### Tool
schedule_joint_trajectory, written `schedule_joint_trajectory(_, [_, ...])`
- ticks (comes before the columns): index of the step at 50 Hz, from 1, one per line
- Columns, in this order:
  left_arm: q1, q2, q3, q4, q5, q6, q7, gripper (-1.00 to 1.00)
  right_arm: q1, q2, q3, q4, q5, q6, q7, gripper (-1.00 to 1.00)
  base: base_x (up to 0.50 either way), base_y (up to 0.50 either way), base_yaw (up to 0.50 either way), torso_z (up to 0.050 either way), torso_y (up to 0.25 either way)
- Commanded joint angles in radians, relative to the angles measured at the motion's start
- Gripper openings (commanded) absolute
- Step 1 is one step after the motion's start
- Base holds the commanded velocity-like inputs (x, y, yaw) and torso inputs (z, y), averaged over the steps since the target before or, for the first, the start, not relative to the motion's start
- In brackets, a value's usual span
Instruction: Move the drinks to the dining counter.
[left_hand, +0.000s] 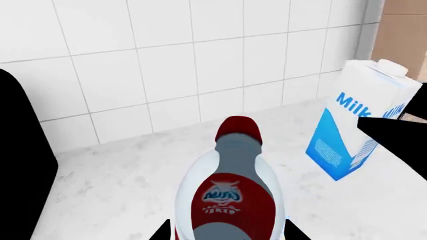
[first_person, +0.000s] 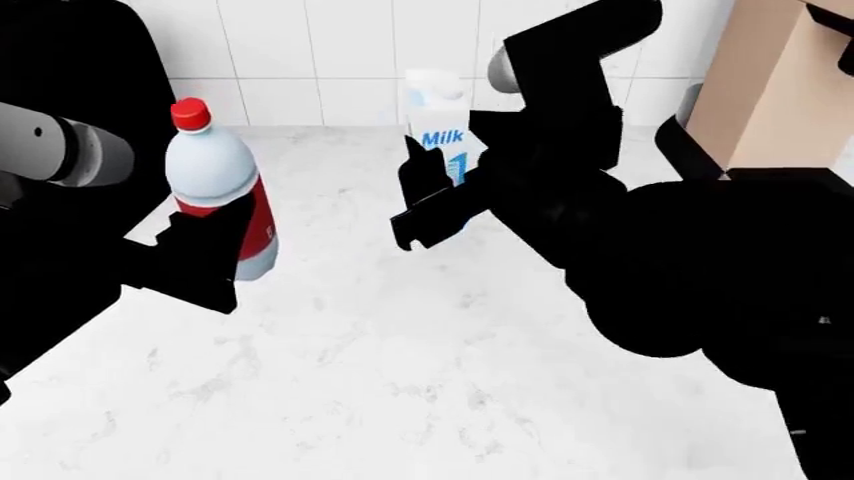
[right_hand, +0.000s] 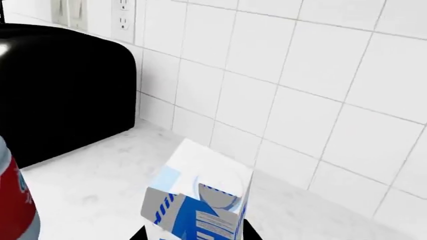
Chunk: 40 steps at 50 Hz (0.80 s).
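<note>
White marbled counter (first_person: 400, 380) runs up to a white tiled wall (first_person: 320, 50) at the far edge. Bottle (first_person: 218, 190), clear with red cap and red label, sits at left of the head view, upright and lifted off the counter surface by the look of it. Left gripper (first_person: 200, 255) is clamped on its lower body; left wrist view shows the bottle (left_hand: 230, 195) between the dark fingers, cap pointing toward the wall.

Milk carton (first_person: 441, 130), white and blue, is held up off the counter, centre of the head view, right of the bottle and apart from it. Right gripper (first_person: 434, 205) is at the carton's near side, fingers either side of its lower part. Right wrist view has the carton (right_hand: 197, 200) right at the camera between the finger bases, held in the jaws.

Black toaster (right_hand: 63, 85) sits far left against the wall, below a wall outlet (right_hand: 123, 17). Tan coffee machine (first_person: 761, 90) at far right.
</note>
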Motion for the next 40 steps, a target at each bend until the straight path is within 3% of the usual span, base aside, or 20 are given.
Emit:
schedule_joint_trajectory(1, [-0.040, -0.011, 0.005, -0.007, -0.021, 0.002, -0.026, -1.00, 0.008, 0.075, 0.042, -0.139, -0.025, 0.018, 0.061, -1.00, -0.50, 0.00, 0.00, 0.000, 0.010])
schedule_joint_trajectory(22, [-0.026, -0.007, 0.010, -0.001, -0.009, 0.007, -0.016, -1.00, 0.025, 0.073, 0.027, -0.170, -0.055, 0.013, 0.065, -1.00, -0.50, 0.04, 0.00, 0.000, 0.000])
schedule_joint_trajectory(40, [-0.032, -0.005, 0.019, -0.001, -0.010, 0.010, -0.020, -1.00, 0.038, 0.084, 0.004, -0.191, -0.094, 0.019, 0.059, -1.00, -0.37, 0.42, 0.00, 0.001, 0.000])
